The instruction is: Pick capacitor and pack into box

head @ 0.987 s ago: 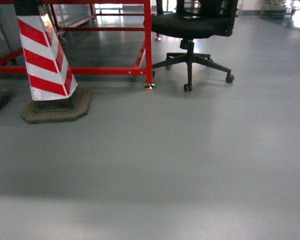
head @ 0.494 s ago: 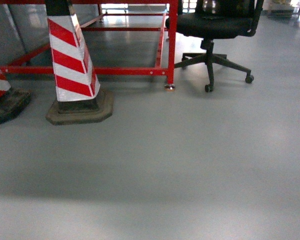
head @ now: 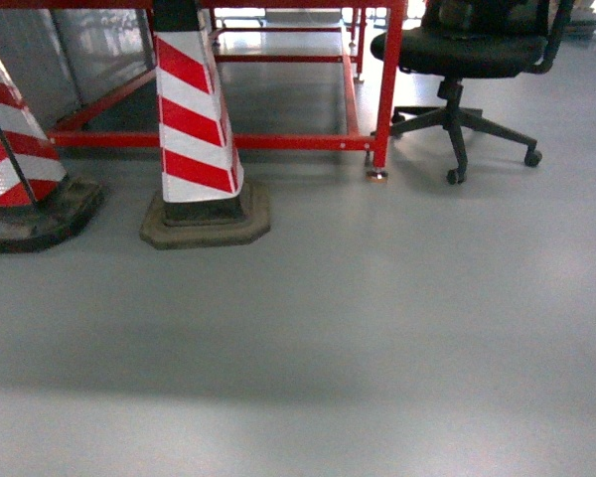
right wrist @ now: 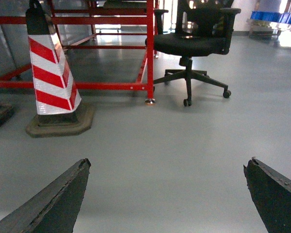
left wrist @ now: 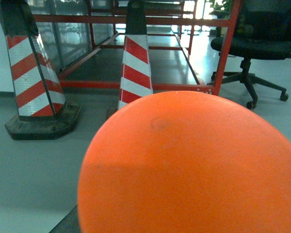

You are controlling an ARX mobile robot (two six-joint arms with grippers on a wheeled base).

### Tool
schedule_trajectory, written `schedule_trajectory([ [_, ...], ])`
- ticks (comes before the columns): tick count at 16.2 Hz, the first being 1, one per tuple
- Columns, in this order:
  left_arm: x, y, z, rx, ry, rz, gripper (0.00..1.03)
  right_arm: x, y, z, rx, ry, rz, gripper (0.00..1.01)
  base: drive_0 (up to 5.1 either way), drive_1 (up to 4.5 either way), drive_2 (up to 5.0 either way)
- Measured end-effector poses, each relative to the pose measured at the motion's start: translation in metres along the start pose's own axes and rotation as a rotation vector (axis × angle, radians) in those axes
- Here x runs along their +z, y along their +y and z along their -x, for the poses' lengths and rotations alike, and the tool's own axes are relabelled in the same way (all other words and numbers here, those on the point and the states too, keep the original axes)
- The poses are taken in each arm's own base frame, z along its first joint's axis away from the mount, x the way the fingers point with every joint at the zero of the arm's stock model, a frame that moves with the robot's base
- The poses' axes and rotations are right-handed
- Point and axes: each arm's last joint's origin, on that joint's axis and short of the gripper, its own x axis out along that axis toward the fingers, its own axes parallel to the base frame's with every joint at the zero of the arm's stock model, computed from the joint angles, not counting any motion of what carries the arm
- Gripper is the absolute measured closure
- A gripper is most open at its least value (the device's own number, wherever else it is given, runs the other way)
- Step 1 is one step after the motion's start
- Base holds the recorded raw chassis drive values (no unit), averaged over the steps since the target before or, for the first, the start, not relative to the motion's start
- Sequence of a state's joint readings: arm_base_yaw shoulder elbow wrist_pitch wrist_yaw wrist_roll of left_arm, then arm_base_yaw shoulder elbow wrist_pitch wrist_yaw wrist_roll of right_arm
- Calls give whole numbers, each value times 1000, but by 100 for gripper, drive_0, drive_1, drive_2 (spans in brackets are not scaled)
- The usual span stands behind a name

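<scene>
A big round orange thing, which I take for the capacitor (left wrist: pixel 189 165), fills the lower half of the left wrist view, hanging above the floor right where my left gripper's jaws are. It hides those jaws except a dark sliver at the bottom left. In the right wrist view my right gripper (right wrist: pixel 167 165) is open over bare grey floor, its two dark fingertips (right wrist: pixel 82 167) far apart with nothing between them. The box is out of view. Neither gripper shows in the head view.
Ahead stand two red-and-white striped cones on dark bases, the nearer cone (head: pixel 194 129) and another cone (head: pixel 20 169) at the left edge. Behind them is a red steel frame (head: pixel 387 89). A black office chair (head: pixel 477 50) on castors stands at the right.
The cone, frame and chair have slid rightwards across the head view, and a second cone has come in at the left edge.
</scene>
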State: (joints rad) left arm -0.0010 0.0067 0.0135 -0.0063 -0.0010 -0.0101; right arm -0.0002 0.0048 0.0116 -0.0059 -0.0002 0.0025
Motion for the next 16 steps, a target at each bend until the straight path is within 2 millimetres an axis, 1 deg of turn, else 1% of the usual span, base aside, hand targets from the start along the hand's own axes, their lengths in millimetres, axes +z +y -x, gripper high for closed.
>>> schedule_trajectory([
  [16,0,0,0,2,-1,0,59,0,0,0,1,3,0,3,-493,243,243],
])
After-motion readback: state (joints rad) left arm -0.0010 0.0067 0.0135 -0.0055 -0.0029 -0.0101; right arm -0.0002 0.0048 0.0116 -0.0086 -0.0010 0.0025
